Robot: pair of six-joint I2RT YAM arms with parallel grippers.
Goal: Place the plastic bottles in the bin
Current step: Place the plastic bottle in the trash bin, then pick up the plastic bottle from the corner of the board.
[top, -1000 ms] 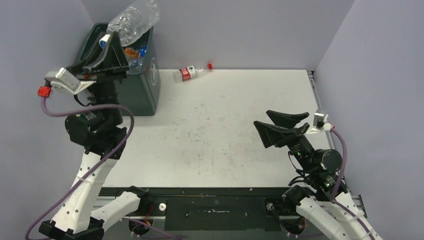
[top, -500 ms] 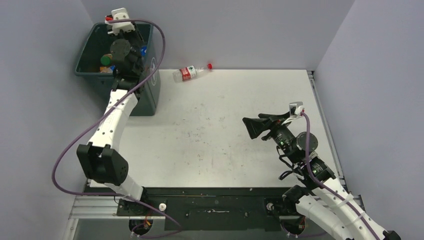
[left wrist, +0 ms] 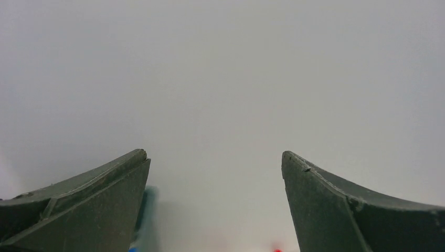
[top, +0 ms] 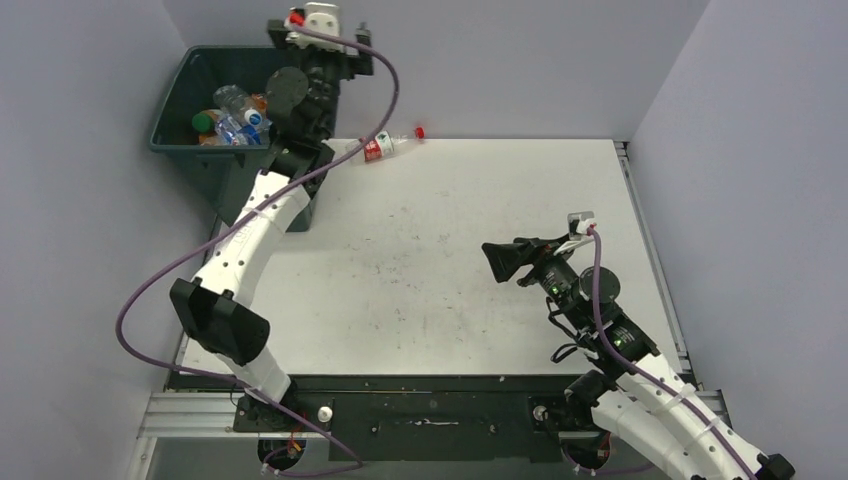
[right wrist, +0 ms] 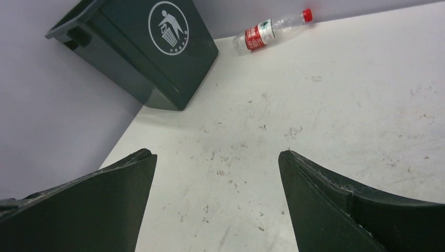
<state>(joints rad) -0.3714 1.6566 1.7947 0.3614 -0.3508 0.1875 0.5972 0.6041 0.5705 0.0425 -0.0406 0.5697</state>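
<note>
Nearest, on the right gripper [top: 492, 262], jaws spread wide with nothing between them, hovering over the table [top: 420, 300] and aimed toward the far-left corner; swung slightly leftward compared with a second ago. Farther back, close to the rear wall [top: 500, 60], one last bottle [top: 385, 146] lying on its side, red label and red cap, just right of the bin [top: 170, 102], unmoved. Farthest, on the left gripper [left wrist: 215, 155], jaws just released and standing wide, empty, facing only blank wall. Gone from that grip: the big clear bottle held high over the bin a second ago, now apparently atop the pile of plastic bottles [top: 232, 112] inside. Judged from this: one drop finished, one bottle left to fetch.
</note>
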